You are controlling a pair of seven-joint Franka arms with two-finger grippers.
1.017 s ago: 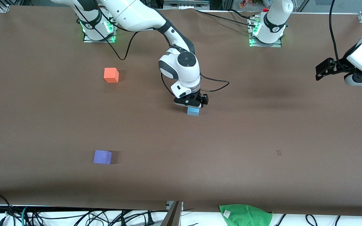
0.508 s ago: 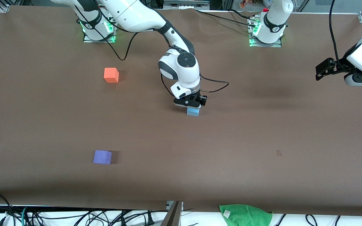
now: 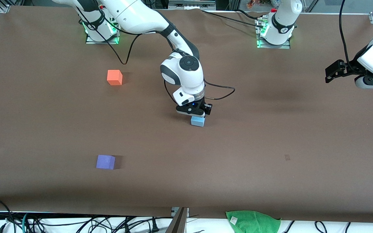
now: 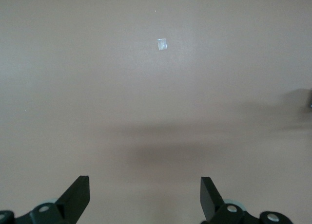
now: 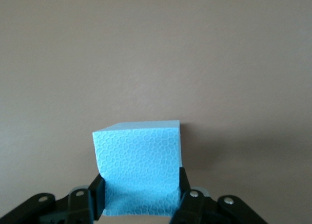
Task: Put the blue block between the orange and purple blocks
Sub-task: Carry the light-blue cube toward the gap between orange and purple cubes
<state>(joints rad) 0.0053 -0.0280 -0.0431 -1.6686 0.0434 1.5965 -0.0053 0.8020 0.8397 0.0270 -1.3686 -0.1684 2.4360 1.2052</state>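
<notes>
Lifted and shifted slightly lower in frame since a second ago: right gripper, pinched on small light sky-blue matte cube, just off brown table, centre frame. Gap to fill lies toward frame's left: bright orange matte cube upper left, violet-purple matte cube lower left, well apart. Right arm nearer, already loaded. Left gripper spread wide, waiting over right edge.
</notes>
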